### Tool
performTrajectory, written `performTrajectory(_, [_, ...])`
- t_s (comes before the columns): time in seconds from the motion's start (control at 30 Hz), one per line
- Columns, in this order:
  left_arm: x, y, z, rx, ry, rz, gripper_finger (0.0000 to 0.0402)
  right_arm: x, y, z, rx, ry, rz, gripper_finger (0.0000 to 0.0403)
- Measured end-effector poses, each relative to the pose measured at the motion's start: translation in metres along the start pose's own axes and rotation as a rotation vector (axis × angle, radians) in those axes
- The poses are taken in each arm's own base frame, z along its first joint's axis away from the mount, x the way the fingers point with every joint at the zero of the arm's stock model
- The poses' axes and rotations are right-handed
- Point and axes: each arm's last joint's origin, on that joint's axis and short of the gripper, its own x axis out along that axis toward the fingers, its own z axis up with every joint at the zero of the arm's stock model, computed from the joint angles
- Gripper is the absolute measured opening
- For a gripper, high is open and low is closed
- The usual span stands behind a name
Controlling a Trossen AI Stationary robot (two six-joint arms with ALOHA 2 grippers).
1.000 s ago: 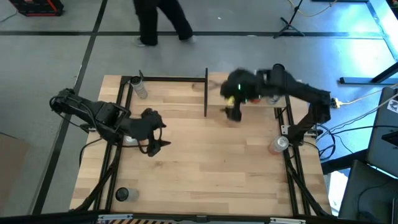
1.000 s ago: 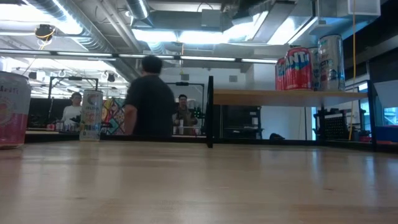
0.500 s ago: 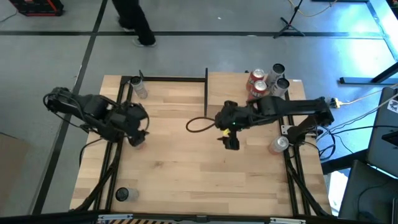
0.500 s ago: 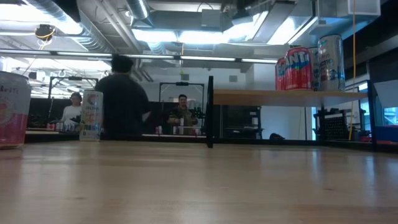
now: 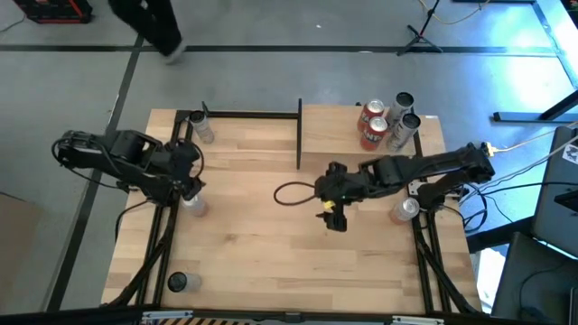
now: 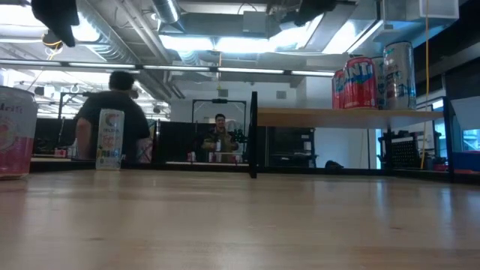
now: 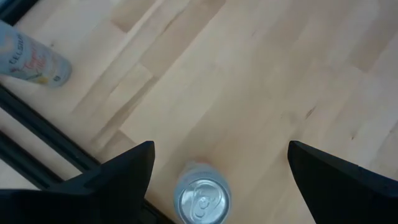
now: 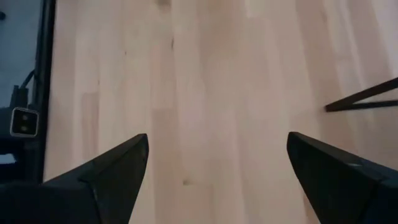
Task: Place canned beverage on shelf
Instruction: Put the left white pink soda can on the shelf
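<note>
Retreating from the shelf [image 5: 334, 126] with four cans [image 5: 386, 122] now on it, right gripper [image 5: 331, 209] hangs empty, fingers apart, mid-bench, while left gripper [image 5: 189, 181], fingers apart, has swung over the next can [image 7: 201, 200] at the bench's left edge.
</note>
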Motion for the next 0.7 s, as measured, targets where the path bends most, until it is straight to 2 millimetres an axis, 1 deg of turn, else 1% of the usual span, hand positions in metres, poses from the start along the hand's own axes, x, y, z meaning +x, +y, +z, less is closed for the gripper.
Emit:
performTrajectory(0.13, [0.006, -0.002, 0.000, 0.006, 0.005, 0.028, 0.0357, 0.011, 0.011, -0.007, 0.016, -0.004, 0.022, 0.0369])
performTrajectory(0.27, [0.014, -0.003, 0.001, -0.016, 0.040, 0.074, 0.0357, 0.017, 0.021, -0.012, 0.034, -0.012, 0.046, 0.0369])
performTrajectory(0.4, [0.020, 0.005, 0.003, -0.085, 0.129, 0.173, 0.0357, 0.020, 0.029, -0.016, 0.046, -0.021, 0.053, 0.0369])
performTrajectory(0.53, [0.024, 0.012, 0.011, -0.177, 0.164, 0.170, 0.0357, 0.019, 0.032, -0.017, 0.046, -0.033, 0.038, 0.0369])
performTrajectory(0.7, [0.031, 0.020, 0.013, -0.209, 0.232, 0.160, 0.0357, 0.019, 0.031, -0.017, 0.048, -0.035, 0.032, 0.0369])
